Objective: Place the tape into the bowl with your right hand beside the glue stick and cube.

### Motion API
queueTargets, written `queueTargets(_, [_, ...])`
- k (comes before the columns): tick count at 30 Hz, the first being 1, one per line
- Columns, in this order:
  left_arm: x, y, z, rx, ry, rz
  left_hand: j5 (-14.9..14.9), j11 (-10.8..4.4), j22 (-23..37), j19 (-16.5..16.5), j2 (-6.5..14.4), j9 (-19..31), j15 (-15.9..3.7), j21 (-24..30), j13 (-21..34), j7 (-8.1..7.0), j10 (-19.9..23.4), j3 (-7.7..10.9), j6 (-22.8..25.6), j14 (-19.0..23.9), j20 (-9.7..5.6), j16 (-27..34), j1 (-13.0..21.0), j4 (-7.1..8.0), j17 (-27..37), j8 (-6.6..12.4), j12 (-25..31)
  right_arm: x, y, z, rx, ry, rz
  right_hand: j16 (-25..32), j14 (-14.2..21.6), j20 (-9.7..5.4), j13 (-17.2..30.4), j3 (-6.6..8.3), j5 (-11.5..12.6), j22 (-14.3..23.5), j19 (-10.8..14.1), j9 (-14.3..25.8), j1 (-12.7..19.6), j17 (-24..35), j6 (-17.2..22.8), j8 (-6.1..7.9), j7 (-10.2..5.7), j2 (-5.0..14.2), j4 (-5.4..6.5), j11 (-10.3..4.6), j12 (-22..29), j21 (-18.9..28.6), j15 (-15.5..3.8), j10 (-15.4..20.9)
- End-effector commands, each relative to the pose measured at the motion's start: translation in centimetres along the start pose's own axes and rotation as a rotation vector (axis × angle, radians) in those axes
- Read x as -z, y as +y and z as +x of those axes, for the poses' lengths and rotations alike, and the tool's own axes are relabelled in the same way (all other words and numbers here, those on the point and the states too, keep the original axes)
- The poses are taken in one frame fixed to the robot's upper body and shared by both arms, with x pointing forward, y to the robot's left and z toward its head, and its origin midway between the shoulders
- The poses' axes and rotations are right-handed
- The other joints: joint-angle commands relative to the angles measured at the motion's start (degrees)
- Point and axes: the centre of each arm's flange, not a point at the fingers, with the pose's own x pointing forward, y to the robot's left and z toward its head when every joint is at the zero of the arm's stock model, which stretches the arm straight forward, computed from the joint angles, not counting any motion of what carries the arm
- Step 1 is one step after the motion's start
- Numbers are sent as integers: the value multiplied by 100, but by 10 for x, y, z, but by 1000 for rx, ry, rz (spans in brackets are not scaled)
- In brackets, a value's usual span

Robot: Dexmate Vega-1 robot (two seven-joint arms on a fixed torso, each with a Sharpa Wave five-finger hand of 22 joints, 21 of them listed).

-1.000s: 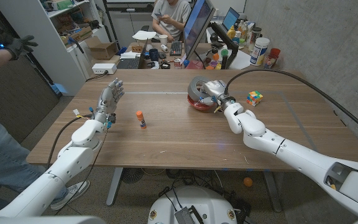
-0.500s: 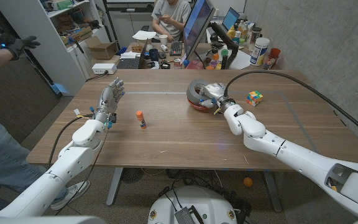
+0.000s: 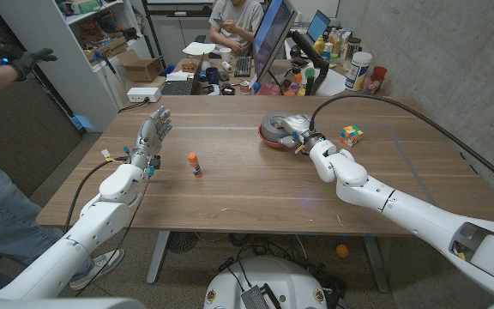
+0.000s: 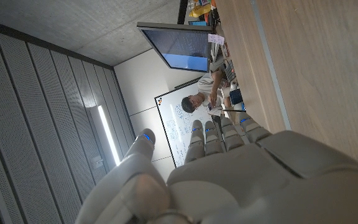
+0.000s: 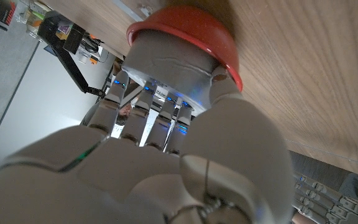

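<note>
Even, bright indoor light is seen across the wooden table (image 3: 256, 184) in the head view; shadows under the arms are soft and short. Straight lines are bowed toward the corners around the table, as by a wide lens. In the left wrist view a lit ceiling strip (image 4: 106, 135) is blown out. In the right wrist view the right hand (image 5: 166, 168) is rendered soft, probably too close for focus, with a bright, washed-out background.
</note>
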Motion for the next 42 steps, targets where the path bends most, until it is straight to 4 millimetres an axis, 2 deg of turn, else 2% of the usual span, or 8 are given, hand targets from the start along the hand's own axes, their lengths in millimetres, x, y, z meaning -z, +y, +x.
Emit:
queueTargets(1, [-1, -5, 5, 15, 1, 5, 24, 41, 24, -29, 2, 33, -1, -35, 7, 11, 2, 17, 48, -22, 32, -8, -45, -37, 23, 1, 4, 8, -6, 0, -23, 1, 29, -17, -42, -10, 19, -10, 43, 34, -47, 43, -184, 12, -127, -48, 33, -101, 37, 138, -4, 13, 45, -185])
queueTargets(5, [-3, -7, 6, 18, -3, 6, 25, 19, 24, -32, 4, 33, 4, -39, 7, 8, 4, 18, 51, -16, 38, -5, -46, -39, 23, 1, 5, 8, -11, -2, -20, -1, 31, -32, -117, -10, 24, -38, 50, 36, -53, 65, -320, 19, -362, -109, 31, -158, 69, 176, 18, 26, 105, -321])
queueTargets(15, [-4, -9, 7, 22, -5, 5, 24, 34, 25, -35, 6, 34, 1, -44, 7, 2, 5, 19, 62, -15, 40, -5, -49, -42, 22, 3, 5, 9, -29, -13, -8, -19, 20, -68, -272, -2, 24, -68, 64, 38, -93, 81, -463, 28, -507, -121, 56, -214, 101, 187, 37, 22, 161, -441])
queueTargets(24, [-5, -12, 6, 27, -6, 5, 24, 34, 25, -30, 8, 34, -2, -45, 7, -1, 2, 21, 60, -16, 39, -6, -51, -45, 22, 1, 4, 8, -41, -20, 35, -16, 34, -58, -300, -3, 18, -87, 77, 40, -122, 81, -560, 36, -505, -98, 77, -234, 130, 223, 69, 21, 155, -440])
queueTargets(34, [-4, -13, 4, 33, 1, 8, 25, 34, 25, -54, 19, 34, 8, -58, 7, 3, 2, 29, 61, -23, 43, -9, -47, -50, 22, 0, 4, 6, -55, -32, 125, -28, 155, -25, -357, -1, -4, -160, 119, 42, -181, 75, -879, 61, -248, 17, 62, -253, 259, 281, 190, 22, 128, -187])
queueTargets(35, [-4, -14, 4, 33, 1, 8, 25, 35, 25, -59, 21, 34, 6, -60, 7, 5, 2, 30, 62, -23, 49, -9, -45, -51, 21, 0, 4, 5, -55, -34, 146, -33, 152, -16, -362, -3, -12, -179, 126, 42, -198, 70, -955, 68, -241, 16, 68, -251, 296, 258, 208, 20, 94, -132])
queueTargets(37, [-4, -14, 3, 32, 0, 8, 26, 32, 25, -59, 25, 34, 11, -61, 7, 8, 2, 34, 60, -25, 42, -10, -42, -54, 21, -1, 4, 4, -56, -37, 183, -39, 160, 12, -364, -15, -42, -209, 173, 39, -289, 49, -1119, 82, -251, 1, 59, -251, 359, 194, 224, 6, -170, -37])
queueTargets(42, [-4, -15, 1, 45, -1, 13, 24, 21, 25, -177, 33, 34, 1, -107, 6, 2, -7, 43, 53, -64, 61, -25, -30, -66, 19, -4, 0, 3, -59, -41, 218, -43, 244, -37, -566, -29, -79, -198, 239, 36, -385, 25, -1191, 91, -537, -106, 31, -238, 371, 269, 159, 1, -267, -137])
